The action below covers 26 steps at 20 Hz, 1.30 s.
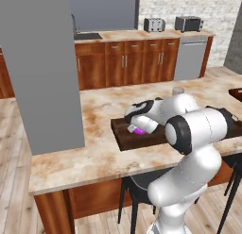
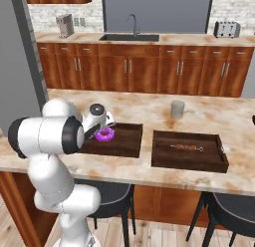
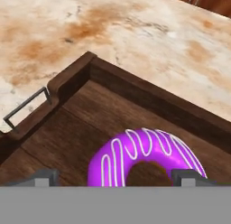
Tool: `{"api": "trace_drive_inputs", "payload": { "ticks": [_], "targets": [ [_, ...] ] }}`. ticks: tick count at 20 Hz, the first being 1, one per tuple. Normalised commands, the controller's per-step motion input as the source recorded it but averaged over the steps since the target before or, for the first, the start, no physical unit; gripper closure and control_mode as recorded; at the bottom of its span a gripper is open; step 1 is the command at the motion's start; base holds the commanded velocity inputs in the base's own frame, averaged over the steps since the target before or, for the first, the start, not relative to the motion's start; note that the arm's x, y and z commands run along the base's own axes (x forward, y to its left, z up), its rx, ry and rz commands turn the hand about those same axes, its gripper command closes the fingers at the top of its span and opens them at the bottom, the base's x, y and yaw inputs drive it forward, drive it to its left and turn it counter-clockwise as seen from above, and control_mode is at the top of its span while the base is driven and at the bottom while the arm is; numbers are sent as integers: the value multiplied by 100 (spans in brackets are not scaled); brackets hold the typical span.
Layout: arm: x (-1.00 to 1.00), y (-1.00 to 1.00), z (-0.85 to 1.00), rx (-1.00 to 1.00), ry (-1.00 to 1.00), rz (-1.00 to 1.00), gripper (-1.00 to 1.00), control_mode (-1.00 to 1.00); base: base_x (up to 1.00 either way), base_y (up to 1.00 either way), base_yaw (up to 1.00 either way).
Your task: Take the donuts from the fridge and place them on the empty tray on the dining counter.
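Observation:
One donut [image 3: 140, 153], a ring with purple icing and white squiggles, lies flat in the empty tray [image 3: 135, 94], a dark brown wooden tray with a low rim and a wire handle. The tray [image 2: 127, 144] rests on the dining counter [image 2: 149, 109], a beige marbled top. My gripper [image 3: 116, 179] hangs low over the donut and is open, with its left fingertip clear of the ring and its right one over the ring's right side. The left base view has the donut [image 1: 139, 131] peeking out under the hand [image 1: 142, 121]. From the right base view the donut [image 2: 105, 135] sits in the tray's left half.
A second brown tray [image 2: 162, 159] bearing a tan skewer lies to the right, with a grey cup [image 2: 177, 109] behind it. A tall grey slab [image 1: 42, 72] stands at the counter's left end; I cannot tell whether it is the fridge. Black stools [image 2: 229, 211] stand under the near edge.

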Motion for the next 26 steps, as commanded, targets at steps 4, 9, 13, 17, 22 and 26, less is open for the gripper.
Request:
{"api": "trace_drive_inputs", "payload": {
  "ticks": [4, 9, 13, 17, 22, 26],
  "targets": [
    [0, -23, 100, 2, 1, 0, -100, -100, 0, 0, 0],
    [-16, -40, 100, 0, 5, 0, -100, -100, 0, 0, 0],
    [-49, -39, 100, 1, 6, -2, -100, -100, 0, 0, 0],
    [-94, -25, 100, 0, 0, -3, -100, -100, 0, 0, 0],
    [-100, -10, 70, 0, -12, -4, -100, -100, 0, 0, 0],
    [-100, 0, 16, 0, -30, 0, -100, -100, 0, 0, 0]
  ]
}}
